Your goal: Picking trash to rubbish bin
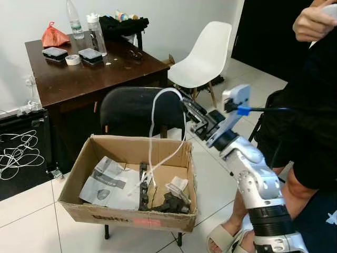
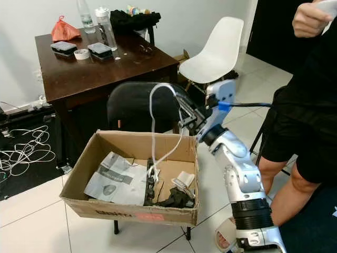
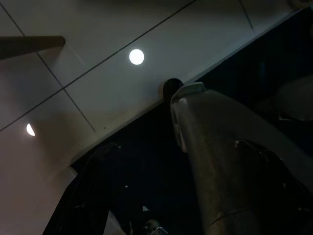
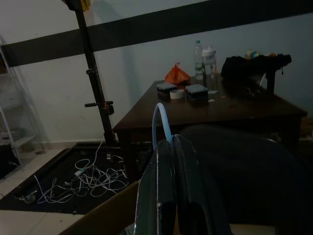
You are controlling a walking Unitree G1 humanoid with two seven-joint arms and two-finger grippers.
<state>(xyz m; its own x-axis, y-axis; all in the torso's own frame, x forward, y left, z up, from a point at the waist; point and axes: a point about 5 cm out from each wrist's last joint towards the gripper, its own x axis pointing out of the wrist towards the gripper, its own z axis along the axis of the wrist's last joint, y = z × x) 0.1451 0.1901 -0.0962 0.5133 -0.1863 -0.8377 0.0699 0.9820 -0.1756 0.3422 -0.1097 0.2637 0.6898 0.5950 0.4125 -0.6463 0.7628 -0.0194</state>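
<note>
One white tube (image 1: 154, 132) pinched in right gripper (image 1: 188, 108) over one box (image 1: 105, 208).

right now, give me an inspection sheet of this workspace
surface: cardboard box resting on a black chair
job's things: white tube, its lower end in the box
clutter: papers and dark scraps in the box
grippers: right gripper shut on the tube above the box; left gripper idle
cables: white cords on the floor
surroundings: brown table with bottles, white chair, a person beside the robot
</note>
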